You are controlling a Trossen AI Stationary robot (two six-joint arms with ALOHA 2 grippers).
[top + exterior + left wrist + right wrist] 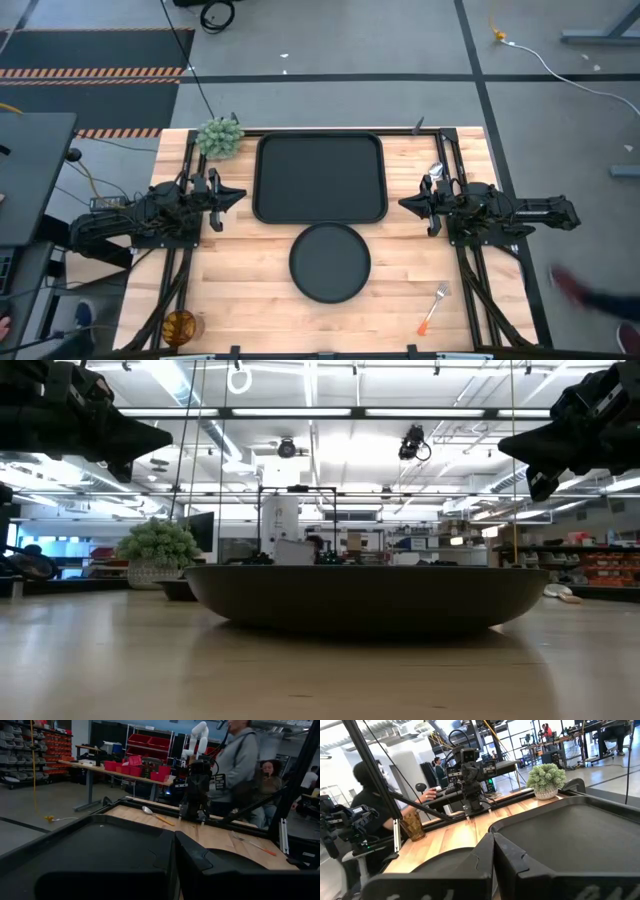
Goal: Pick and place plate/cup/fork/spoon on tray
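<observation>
While the low view showed only the plate (365,600) edge-on with the plant (157,550) behind it, the high view showed the whole table (400,270). Left to right there: cup (180,326) at the near left corner, left gripper (238,195) with jaws pressed together, holding nothing, just left of the tray (320,178); plate near the tray's front edge; right gripper (405,203), jaws likewise pressed together and empty; spoon (435,171) beside it; fork (433,309) near the front right. No legible writing seen.
</observation>
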